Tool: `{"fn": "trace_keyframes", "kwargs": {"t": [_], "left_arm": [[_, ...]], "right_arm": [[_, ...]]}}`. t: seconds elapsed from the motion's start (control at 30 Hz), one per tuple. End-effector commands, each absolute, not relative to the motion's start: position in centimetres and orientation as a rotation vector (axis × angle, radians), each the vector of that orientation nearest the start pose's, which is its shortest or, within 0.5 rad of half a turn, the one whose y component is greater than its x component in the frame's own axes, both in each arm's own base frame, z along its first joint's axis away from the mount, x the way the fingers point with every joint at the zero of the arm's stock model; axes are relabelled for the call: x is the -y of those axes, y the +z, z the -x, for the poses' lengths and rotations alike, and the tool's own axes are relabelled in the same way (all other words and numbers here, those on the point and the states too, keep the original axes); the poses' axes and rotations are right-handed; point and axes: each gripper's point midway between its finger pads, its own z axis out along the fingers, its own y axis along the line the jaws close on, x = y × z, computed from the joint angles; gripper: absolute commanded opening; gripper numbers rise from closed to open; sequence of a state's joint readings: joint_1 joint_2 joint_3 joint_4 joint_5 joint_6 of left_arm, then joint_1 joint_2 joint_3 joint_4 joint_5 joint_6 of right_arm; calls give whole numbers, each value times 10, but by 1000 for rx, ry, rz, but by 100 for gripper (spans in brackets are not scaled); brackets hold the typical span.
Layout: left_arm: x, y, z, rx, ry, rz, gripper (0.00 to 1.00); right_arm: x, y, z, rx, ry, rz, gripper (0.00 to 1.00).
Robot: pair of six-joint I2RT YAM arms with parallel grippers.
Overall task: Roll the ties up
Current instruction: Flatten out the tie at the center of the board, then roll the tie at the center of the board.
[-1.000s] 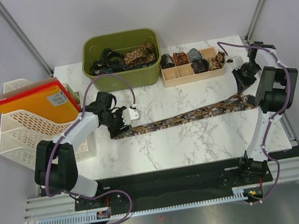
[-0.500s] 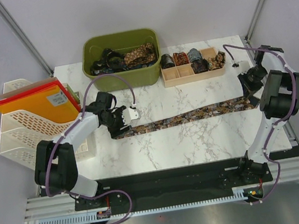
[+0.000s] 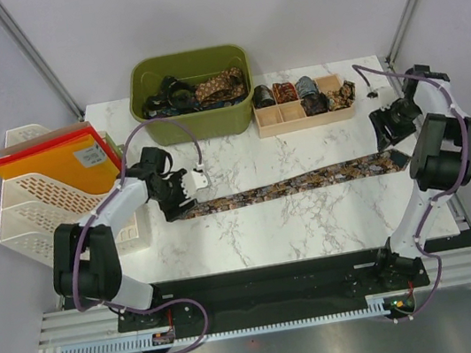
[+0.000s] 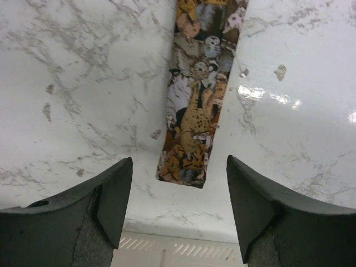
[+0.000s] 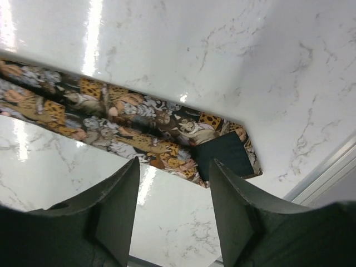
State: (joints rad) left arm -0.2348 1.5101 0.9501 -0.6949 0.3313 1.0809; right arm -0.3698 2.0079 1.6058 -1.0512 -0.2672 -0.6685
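Standing at the start of a roll: one tie (image 3: pixel 295 185) lies flat and at full length across the table (image 3: pixel 316 231). Its narrow end is at the left and its wide end at the right, where the back of the tie shows dark lining at the tip. The left gripper (image 4: pixel 178 168) hovers over the narrow end with its fingers apart, one on each side, clear of the cloth. The right gripper (image 5: pixel 173 167) hangs over the wide end, likewise spread and holding nothing.

Judgement: laying out is done and rolling has not begun. The next move calls for the left fingers to descend, pinch the narrow end squarely, and turn it over on itself.

Count:
- One tie laid out.
- One green bin (image 3: pixel 196 127) holding a tangle of more ties, number not clear.
- One wooden tray (image 3: pixel 303 120) with at least four finished rolls.
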Motion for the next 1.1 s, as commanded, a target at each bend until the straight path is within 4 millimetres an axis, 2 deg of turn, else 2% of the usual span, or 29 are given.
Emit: {"fn": "trace_keyframes", "kwargs": {"t": [0.0,0.03,0.07,0.13,0.17,0.23,0.27,0.37,0.43,0.5,0.53,0.57,0.63,0.73,0.93,1.07], "left_arm": [[82,41,-273,-2086,-240,-1815,74],[79,36,-274,-2099,-239,-1821,73],[78,35,-277,-2098,-231,-1814,71],[76,31,-281,-2100,-220,-1805,68],[76,31,-285,-2085,-203,-1798,67],[77,31,-287,-2073,-194,-1790,67],[78,34,-289,-2057,-183,-1786,67],[78,38,-290,-2033,-175,-1778,66],[80,39,-288,-2017,-185,-1782,67],[84,40,-288,-1998,-208,-1779,66],[85,41,-289,-1992,-213,-1777,64],[88,42,-289,-1988,-231,-1770,63],[90,44,-290,-1985,-238,-1758,59],[93,49,-290,-1973,-252,-1744,54],[99,65,-289,-1935,-270,-1713,45],[105,70,-289,-1935,-304,-1698,41]], "right_arm": [[78,118,-375,-2672,319,506,58],[68,119,-374,-2667,351,512,57],[47,121,-374,-2654,408,528,56],[26,118,-373,-2652,481,532,52],[3,115,-373,-2654,552,528,50],[-18,111,-376,-2639,609,540,46],[-38,108,-372,-2648,672,528,45],[-76,106,-372,-2611,768,556,42],[-100,111,-377,-2565,872,518,42],[-130,112,-371,-2551,1001,488,42],[-138,113,-377,-2515,1011,485,41],[-151,109,-371,-2523,1044,489,41],[-169,110,-373,-2496,1090,468,38],[-208,100,-358,-2512,1137,538,35],[-272,90,-342,-2510,1225,593,33],[-303,84,-337,-2496,1266,625,32]]}}
